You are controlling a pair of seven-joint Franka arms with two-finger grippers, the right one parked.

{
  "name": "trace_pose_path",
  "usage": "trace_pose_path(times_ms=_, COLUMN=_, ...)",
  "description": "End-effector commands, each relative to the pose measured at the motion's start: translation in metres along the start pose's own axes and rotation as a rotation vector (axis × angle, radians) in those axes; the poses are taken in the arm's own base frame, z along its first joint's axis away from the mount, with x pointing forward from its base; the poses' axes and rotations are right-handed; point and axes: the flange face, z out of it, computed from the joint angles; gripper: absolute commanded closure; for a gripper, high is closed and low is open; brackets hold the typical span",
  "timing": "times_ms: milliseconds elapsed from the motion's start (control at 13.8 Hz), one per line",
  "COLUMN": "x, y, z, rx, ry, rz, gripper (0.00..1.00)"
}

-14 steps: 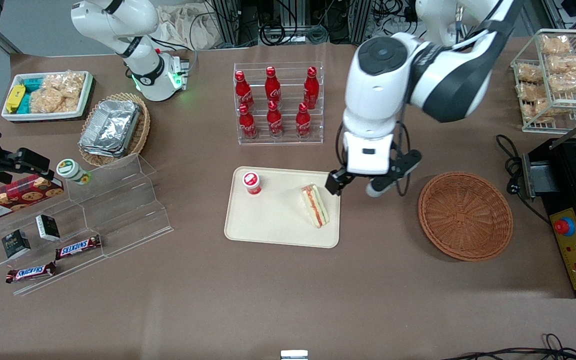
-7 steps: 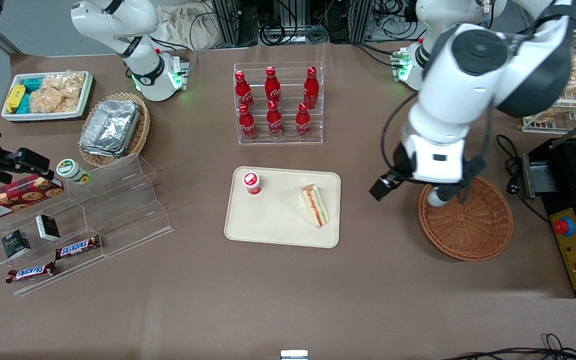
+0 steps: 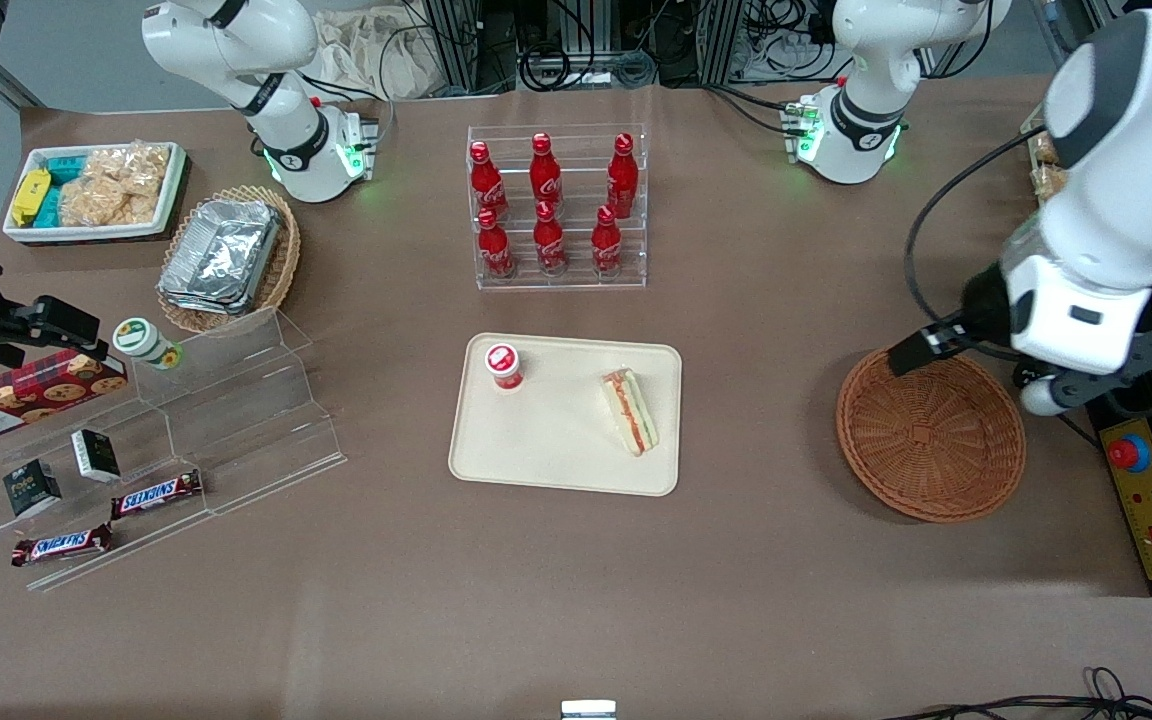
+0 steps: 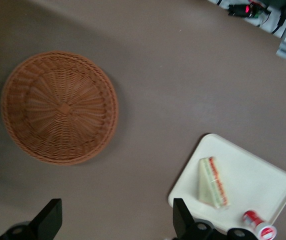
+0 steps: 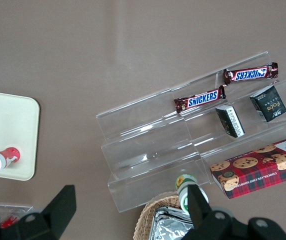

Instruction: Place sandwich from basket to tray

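Gripper (image 4: 114,221): fingers spread wide, holding nothing, raised above table near basket (image 3: 931,432). Sandwich (image 3: 630,410): lying on tray (image 3: 556,450), beside small red-capped bottle (image 3: 503,365). Basket: no contents.

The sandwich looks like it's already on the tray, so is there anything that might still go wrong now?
Probably little. The sandwich stands on its edge near the tray rim, so a jolt to the table might tip it. The small red-capped bottle beside it could also topple. The open, empty gripper hangs high above the table by the empty basket, away from the tray, clear of both, so a snag seems unlikely.
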Motion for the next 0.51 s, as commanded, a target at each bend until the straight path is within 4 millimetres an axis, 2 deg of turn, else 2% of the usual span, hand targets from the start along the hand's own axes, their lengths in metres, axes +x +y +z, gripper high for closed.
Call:
trace_pose_path(times_ms=0, x=-0.01, y=-0.034, z=-0.01, rx=-0.005, ry=-0.017, rz=0.087, gripper=0.0)
trace_pose_path(times_ms=290, x=-0.009, y=-0.081, z=-0.022, rx=0.0, ry=-0.008, rz=0.205, gripper=0.0)
trace_pose_path(times_ms=435, x=-0.017, y=-0.099, z=-0.024, rx=-0.001, ry=0.0, rz=0.228, gripper=0.0)
